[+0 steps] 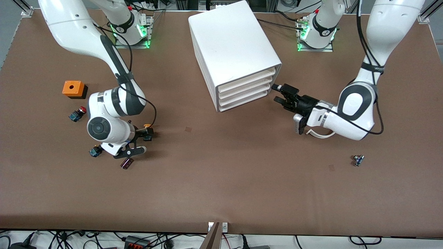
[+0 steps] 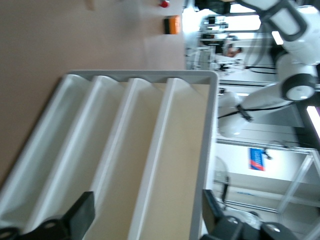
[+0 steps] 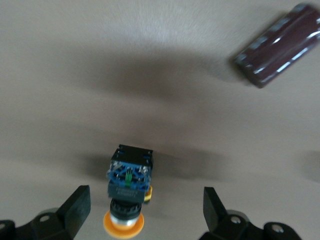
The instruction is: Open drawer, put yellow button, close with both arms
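The white cabinet (image 1: 235, 52) stands mid-table, and its uppermost drawer (image 1: 247, 80) sits flush with the three below it. My left gripper (image 1: 279, 94) is open just in front of the drawer fronts, at the end toward the left arm. In the left wrist view its fingers (image 2: 82, 212) are spread across the drawer (image 2: 180, 150) fronts, holding nothing. The yellow button (image 1: 148, 131) lies on its side on the table. My right gripper (image 1: 141, 140) is low over it and open. In the right wrist view the yellow button (image 3: 127, 195) lies between the spread fingers (image 3: 215, 205), which do not touch it.
An orange box (image 1: 73, 88) and a red-capped button (image 1: 78, 113) lie toward the right arm's end. Another small button (image 1: 95, 151) and a brown cylinder (image 1: 126, 163) lie close to the right gripper. A small part (image 1: 358, 160) lies toward the left arm's end.
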Controlling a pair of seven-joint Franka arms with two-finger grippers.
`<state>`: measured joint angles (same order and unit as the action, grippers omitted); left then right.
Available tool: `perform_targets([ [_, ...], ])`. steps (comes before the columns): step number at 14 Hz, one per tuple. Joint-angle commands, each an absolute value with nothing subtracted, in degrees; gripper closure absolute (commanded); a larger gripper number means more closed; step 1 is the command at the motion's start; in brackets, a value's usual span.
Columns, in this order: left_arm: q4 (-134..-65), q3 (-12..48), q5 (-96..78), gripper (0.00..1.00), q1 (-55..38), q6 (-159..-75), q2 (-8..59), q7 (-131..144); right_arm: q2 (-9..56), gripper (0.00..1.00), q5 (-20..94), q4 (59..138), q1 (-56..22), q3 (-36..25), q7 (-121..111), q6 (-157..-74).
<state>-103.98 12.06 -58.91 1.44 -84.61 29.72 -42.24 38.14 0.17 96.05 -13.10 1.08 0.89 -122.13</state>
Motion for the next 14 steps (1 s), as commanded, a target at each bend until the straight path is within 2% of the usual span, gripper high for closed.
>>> perform_targets([
  [1,-104.76,15.02,-62.05,0.18,1.85,-83.41,32.69,-45.51,39.46,0.0,0.97,95.8,-13.53,0.97,1.41,-122.08],
  [3,-105.81,15.38,-62.49,0.27,1.67,-83.23,34.44,-49.64,39.64,0.0,1.05,95.98,-14.06,0.97,1.49,-121.03],
  [4,-106.95,15.99,-63.97,0.27,1.58,-83.32,34.63,-50.88,39.64,0.0,0.97,95.98,-14.15,0.97,1.49,-120.5],
  [6,-109.33,16.7,-65.56,0.4,1.67,-83.23,34.72,-53.16,39.64,0.0,1.05,95.98,-14.24,0.97,1.49,-119.88],
  [7,-110.21,16.96,-66.09,0.42,1.76,-83.23,34.72,-53.52,39.64,0.03,0.97,95.98,-14.33,0.97,1.49,-119.53],
  [10,-110.92,16.96,-66.18,0.5,1.5,-83.32,35.15,-55.1,39.64,0.32,0.97,95.89,-14.15,0.97,1.41,-119.62],
  [12,-111.09,17.31,-66.79,0.56,1.49,-83.23,36.47,-57.64,39.55,0.63,0.97,95.54,-14.15,0.97,1.41,-119.53],
  [13,-111.44,17.66,-67.06,0.61,1.58,-83.32,36.65,-57.92,39.46,0.73,0.97,95.28,-14.15,0.97,1.32,-119.53],
  [14,-111.53,17.67,-67.15,0.71,1.76,-83.23,36.65,-57.92,39.29,0.84,0.97,94.66,-14.24,0.97,1.06,-119.53],
])
